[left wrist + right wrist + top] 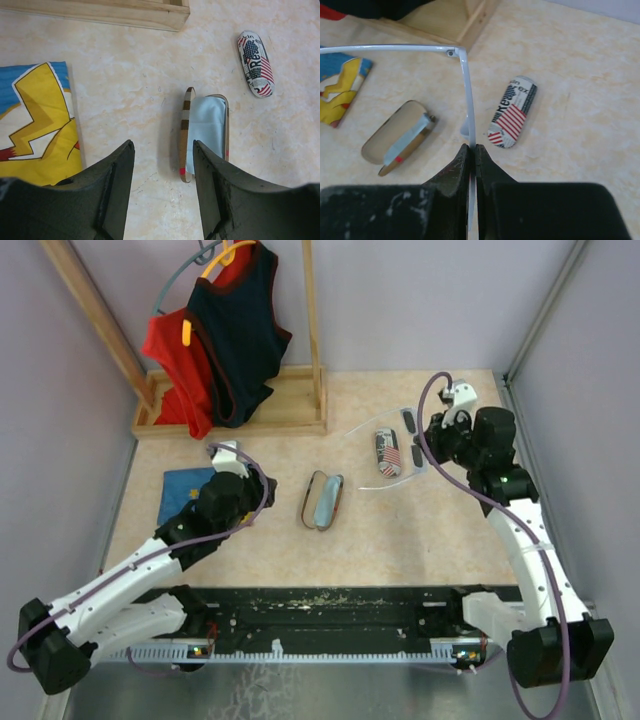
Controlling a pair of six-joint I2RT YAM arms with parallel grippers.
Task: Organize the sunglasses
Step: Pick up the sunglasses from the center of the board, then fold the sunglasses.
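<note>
Sunglasses (467,100), the white-framed pair, are front and centre in the right wrist view. Their front runs straight out from the right pincer (472,150), which is clamped tight on it, jaws pressed together. Ahead and to its right lies the flag-print case (512,112) on the surface (580,75). Ahead to its left is the open case (382,137), a light-blue cloth (410,134) inside.

Over to the left wrist view: the left pincer (164,145) stands about half open, nothing between its jaws, bare surface below. The open case sits just ahead of its right finger, and a yellow-and-blue cloth (35,125) lies to its left.

From the top, the sunglasses sit at the right pincer's tip, and the flag-print case shows between their two thin arms.
</note>
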